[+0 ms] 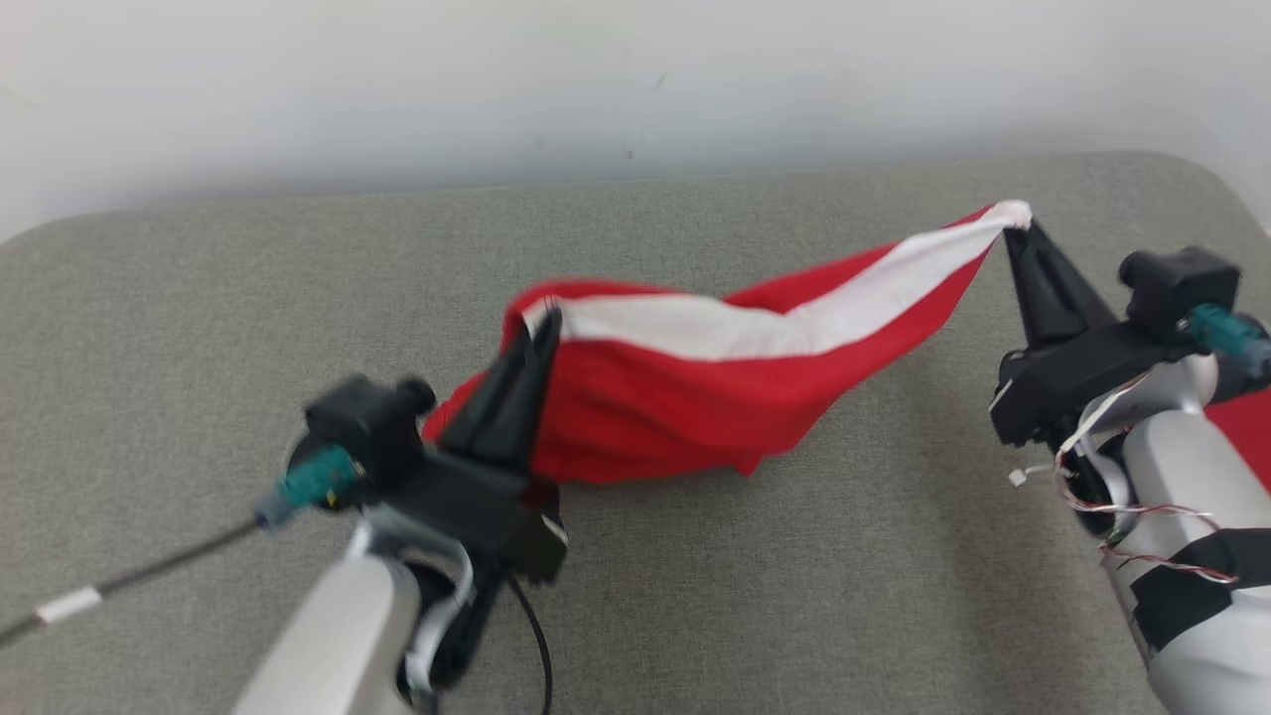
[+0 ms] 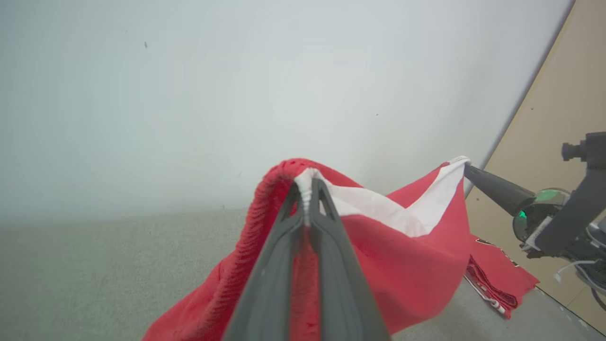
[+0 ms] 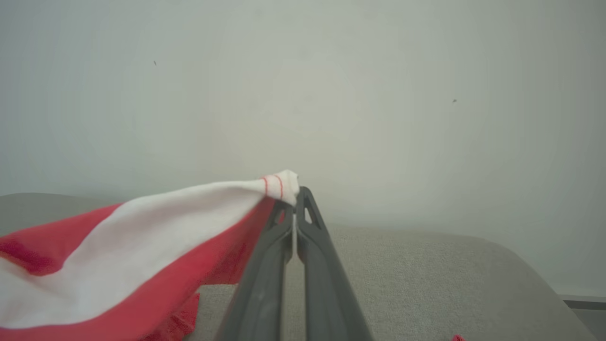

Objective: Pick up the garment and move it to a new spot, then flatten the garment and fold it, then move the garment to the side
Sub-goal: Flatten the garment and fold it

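The red fabric garment with a broad white band (image 1: 695, 397) hangs stretched above the grey fabric-covered tabletop (image 1: 794, 596), with the left end effector (image 1: 541, 333) and right end effector (image 1: 1023, 233) each pinched closed on a white edge; judged risk: the right's thin tip-hold slipping under tension and dropping that corner

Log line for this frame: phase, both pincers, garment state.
phase: garment lifted | left pincer: shut on white band | right pincer: shut on band's far end | garment: spans both, sagging over grey surface
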You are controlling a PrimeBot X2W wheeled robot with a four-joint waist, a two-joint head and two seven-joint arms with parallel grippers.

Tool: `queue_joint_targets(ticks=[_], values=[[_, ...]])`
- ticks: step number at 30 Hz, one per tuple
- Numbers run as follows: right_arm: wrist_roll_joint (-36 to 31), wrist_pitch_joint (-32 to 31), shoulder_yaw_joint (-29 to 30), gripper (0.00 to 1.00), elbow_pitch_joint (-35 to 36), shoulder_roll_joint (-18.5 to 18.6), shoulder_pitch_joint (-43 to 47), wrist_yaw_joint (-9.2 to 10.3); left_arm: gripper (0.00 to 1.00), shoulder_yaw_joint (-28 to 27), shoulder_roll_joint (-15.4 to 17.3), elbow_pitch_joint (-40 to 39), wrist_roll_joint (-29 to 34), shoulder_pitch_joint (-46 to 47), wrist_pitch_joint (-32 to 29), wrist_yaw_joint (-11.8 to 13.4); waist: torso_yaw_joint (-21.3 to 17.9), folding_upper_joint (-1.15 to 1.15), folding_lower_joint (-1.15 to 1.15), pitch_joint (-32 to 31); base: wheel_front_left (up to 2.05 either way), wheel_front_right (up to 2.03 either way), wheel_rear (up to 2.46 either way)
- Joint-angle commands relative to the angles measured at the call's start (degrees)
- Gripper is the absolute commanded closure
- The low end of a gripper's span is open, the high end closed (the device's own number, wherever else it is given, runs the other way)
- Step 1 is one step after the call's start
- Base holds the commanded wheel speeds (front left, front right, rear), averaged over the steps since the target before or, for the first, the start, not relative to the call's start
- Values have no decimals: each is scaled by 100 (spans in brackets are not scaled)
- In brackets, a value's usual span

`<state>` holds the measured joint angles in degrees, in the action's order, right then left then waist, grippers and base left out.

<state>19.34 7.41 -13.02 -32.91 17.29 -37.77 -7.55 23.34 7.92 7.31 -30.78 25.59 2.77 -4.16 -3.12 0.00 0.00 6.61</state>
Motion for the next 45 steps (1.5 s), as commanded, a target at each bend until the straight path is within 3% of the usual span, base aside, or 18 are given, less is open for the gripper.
queue_joint_targets(ticks=[1,11,19,25,30,38,41,45], values=[[52,-68,77,100,154,33,66,16,100,-52,44,-80,-71,194,-54,-51,-17,0,0,-1,0,0,0],[-210,-1316,1209,100,2012,-152,-26,16,100,-408,540,-478,-911,1769,-729,-289,-259,0,0,74,0,0,0],[-446,-2553,1847,100,3465,-425,89,16,100,-497,674,-625,-1468,2372,-1035,-328,-404,0,0,239,0,0,0],[-349,-3083,1740,100,3701,-570,-224,16,100,-560,590,-526,-1750,2615,-1183,-283,-522,0,0,641,0,0,0],[-335,-3331,1561,100,3333,-722,-952,16,100,-640,494,-285,-1861,3099,-1323,-156,-665,0,0,1293,0,0,0],[-603,-2981,1556,100,2294,-935,-2680,16,100,-798,327,321,-1806,4329,-1349,55,-793,0,0,2355,0,0,0],[-995,-2189,1738,100,1870,-1048,-3563,16,100,-822,276,585,-1436,5011,-941,162,-802,0,0,2743,0,0,0],[-1514,-1153,1936,100,1484,-1189,-4223,16,100,-818,244,781,-1082,5563,-358,93,-827,0,0,2954,0,0,0]])
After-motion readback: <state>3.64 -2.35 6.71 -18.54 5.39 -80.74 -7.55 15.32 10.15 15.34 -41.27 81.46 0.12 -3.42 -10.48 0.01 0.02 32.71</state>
